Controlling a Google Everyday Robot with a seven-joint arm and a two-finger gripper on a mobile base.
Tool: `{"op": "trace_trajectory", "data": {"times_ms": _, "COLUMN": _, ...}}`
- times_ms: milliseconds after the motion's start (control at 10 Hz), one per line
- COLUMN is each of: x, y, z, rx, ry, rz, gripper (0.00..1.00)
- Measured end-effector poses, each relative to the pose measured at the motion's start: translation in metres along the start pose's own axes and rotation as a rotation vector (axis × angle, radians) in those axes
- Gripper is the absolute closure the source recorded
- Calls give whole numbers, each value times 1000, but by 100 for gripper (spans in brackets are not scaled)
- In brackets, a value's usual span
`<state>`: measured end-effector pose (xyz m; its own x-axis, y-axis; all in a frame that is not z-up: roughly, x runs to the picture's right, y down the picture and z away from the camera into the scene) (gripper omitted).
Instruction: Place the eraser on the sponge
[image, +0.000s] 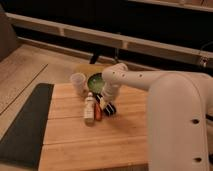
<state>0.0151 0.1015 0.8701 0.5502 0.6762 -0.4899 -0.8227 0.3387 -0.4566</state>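
A dark mat (25, 125) is lying along the left edge of the wooden table (85, 147) and running off the frame at the bottom. Further right, a white cup (78, 82) is standing near the table's far edge with a green bowl (95, 80) just beside it. In front of them a white bottle (89, 109) and a narrow orange thing (98, 112) are lying close together, side by side. Just right of the orange thing the gripper (106, 101) is hanging a little above the tabletop. I judge it is there because the sponge is lying at that spot. The dark lump at its end is its own black finger (109, 106), with a bluish patch at its right, the sponge (114, 111), lying under it. The arm (150, 82) is stretching across from the right and bending down past the bowl, covering part of the bowl. Whether the eraser is resting on the sponge, lying beside it or hanging in the gripper is not showing. The gripper is shut, but I cannot tell whether it is clamping something. The robot's white body (180, 130) is filling the right side and hiding that part of the table.
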Motion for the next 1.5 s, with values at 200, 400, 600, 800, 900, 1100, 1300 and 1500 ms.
{"op": "trace_trajectory", "data": {"times_ms": 200, "x": -1, "y": -6, "z": 10, "rx": 2, "ry": 25, "rz": 4, "gripper": 100}}
{"op": "trace_trajectory", "data": {"times_ms": 400, "x": -4, "y": -4, "z": 22, "rx": -4, "ry": 50, "rz": -3, "gripper": 92}}
{"op": "trace_trajectory", "data": {"times_ms": 600, "x": -4, "y": -4, "z": 26, "rx": -9, "ry": 61, "rz": -3, "gripper": 75}}
{"op": "trace_trajectory", "data": {"times_ms": 800, "x": -6, "y": -5, "z": 25, "rx": -3, "ry": 63, "rz": -7, "gripper": 54}}
{"op": "trace_trajectory", "data": {"times_ms": 900, "x": -9, "y": -7, "z": 22, "rx": 8, "ry": 58, "rz": -10, "gripper": 42}}
{"op": "trace_trajectory", "data": {"times_ms": 1100, "x": -10, "y": -10, "z": 17, "rx": 26, "ry": 55, "rz": -9, "gripper": 24}}
{"op": "trace_trajectory", "data": {"times_ms": 1300, "x": -9, "y": -12, "z": 14, "rx": 45, "ry": 58, "rz": -10, "gripper": 20}}
{"op": "trace_trajectory", "data": {"times_ms": 1500, "x": -8, "y": -13, "z": 13, "rx": 57, "ry": 62, "rz": -10, "gripper": 20}}
